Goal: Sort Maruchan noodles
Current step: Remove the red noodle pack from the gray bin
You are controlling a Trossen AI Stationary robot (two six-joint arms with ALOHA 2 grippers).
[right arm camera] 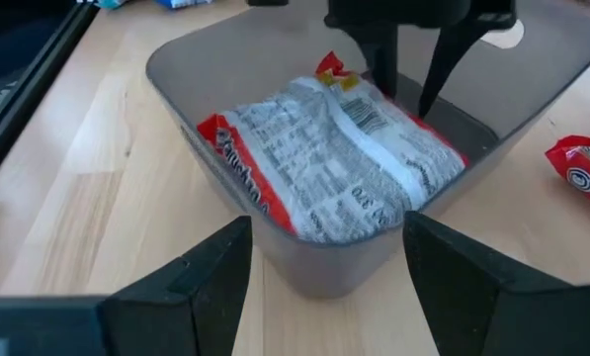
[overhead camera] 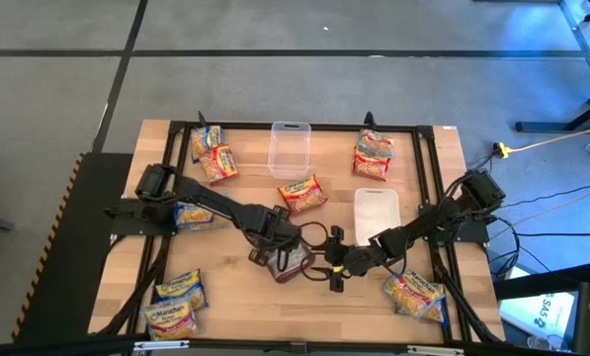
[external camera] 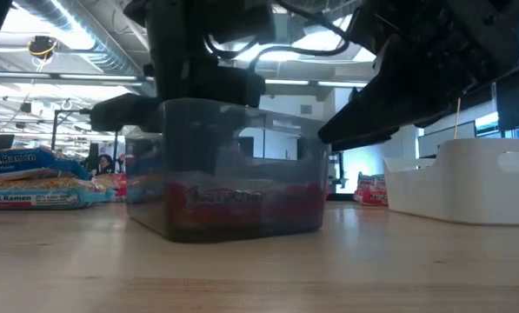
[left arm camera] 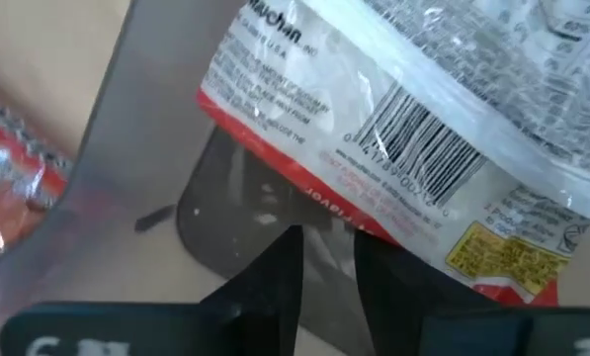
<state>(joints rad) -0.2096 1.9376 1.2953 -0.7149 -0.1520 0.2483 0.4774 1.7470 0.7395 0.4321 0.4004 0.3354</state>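
Where it lies face-down, red-edged noodle packet (right arm camera: 334,168) shows its barcode.

Red-labelled flat plastic noodle packet (right arm camera: 334,168) inside grey translucent rectangular tub (right arm camera: 206,69); white rectangular plastic container (overhead camera: 377,213) behind, clear one (overhead camera: 289,146) farther back.

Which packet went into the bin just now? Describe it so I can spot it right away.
Find the grey bin at the table's middle front, between the left gripper and the right gripper. The red-trimmed packet lies inside it, barcode side up. It is the only packet in a container; the others lie on bare wood.
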